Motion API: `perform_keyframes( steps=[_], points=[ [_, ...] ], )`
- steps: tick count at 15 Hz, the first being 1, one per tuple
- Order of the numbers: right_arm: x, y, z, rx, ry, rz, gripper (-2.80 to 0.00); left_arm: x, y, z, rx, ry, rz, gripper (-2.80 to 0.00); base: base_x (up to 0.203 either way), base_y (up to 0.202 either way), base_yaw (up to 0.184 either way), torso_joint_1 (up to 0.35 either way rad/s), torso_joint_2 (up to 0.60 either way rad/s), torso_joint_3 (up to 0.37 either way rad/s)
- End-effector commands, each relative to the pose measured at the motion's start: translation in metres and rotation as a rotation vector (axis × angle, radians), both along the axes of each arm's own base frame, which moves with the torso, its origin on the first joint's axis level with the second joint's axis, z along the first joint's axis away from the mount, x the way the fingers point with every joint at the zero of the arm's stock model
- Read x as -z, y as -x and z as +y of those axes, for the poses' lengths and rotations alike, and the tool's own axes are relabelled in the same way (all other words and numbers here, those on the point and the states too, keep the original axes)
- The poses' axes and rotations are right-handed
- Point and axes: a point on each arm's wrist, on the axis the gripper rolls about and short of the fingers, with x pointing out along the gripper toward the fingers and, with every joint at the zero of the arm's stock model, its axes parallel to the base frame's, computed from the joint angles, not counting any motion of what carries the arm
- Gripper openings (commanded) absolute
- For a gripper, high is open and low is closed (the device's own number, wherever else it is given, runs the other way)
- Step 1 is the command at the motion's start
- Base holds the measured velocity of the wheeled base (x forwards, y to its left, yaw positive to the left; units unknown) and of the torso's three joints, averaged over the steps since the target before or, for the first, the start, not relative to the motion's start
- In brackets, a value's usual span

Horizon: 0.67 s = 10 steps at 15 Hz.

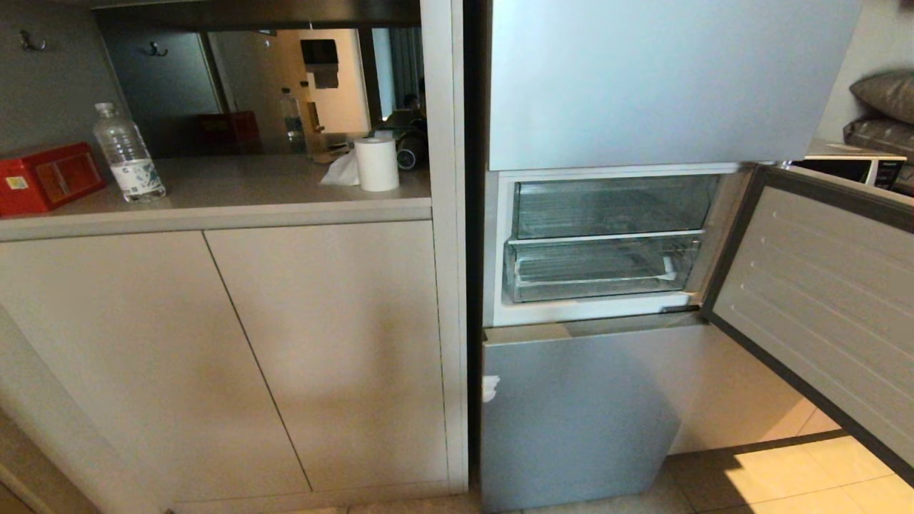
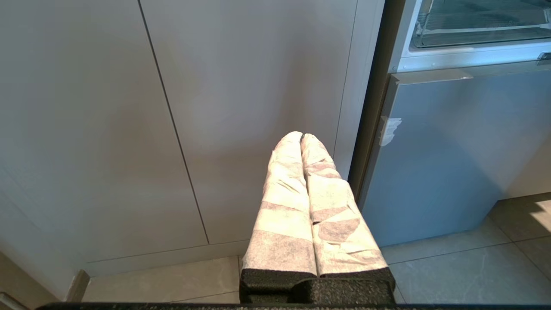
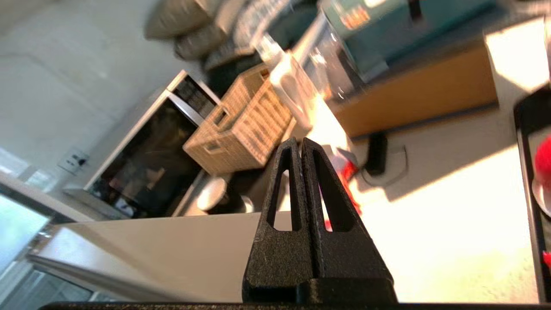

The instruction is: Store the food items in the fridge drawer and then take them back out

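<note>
Fridge drawer (image 1: pixel 600 268) sits in the centre right of the head view: we see a wide, shallow bin of clear plastic with a ribbed floor, pushed in below a second clear compartment (image 1: pixel 614 205). We count two such clear bins in the open middle section. Its door (image 1: pixel 821 300) swings out to the right, with a pale ribbed inner face and dark rim. Upper left, on the grey counter (image 1: pixel 235 193), stand one plastic water bottle (image 1: pixel 128 153), one red box (image 1: pixel 46 177) and one white paper roll (image 1: pixel 376 163).

Our left gripper (image 2: pixel 302 137), its two fingers wrapped in white fabric tape, is pressed together before the smooth cabinet doors (image 2: pixel 215 107). Our right gripper (image 3: pixel 300 144), two black slotted fingers, is also pressed together, empty, facing a woven basket (image 3: pixel 243 125) and a microwave (image 3: pixel 146 159). A glossy red item (image 3: pixel 543 157) shows at the right edge there.
</note>
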Motion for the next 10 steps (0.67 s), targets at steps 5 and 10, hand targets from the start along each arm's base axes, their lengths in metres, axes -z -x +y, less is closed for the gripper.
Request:
perform_keyframes(
  steps=[5, 10],
  points=[
    [0.033, 0.005, -0.035, -0.01, -0.133, 0.0, -2.8, 0.0, 0.0, 0.0, 0.0, -0.001, -0.002, -2.8, 0.0, 0.0, 0.0, 0.0, 0.0, 0.0],
    [0.04, 0.007, -0.033, -0.113, -0.168, 0.0, -2.8, 0.0, 0.0, 0.0, 0.0, -0.001, -0.002, -2.8, 0.0, 0.0, 0.0, 0.0, 0.0, 0.0]
  ],
)
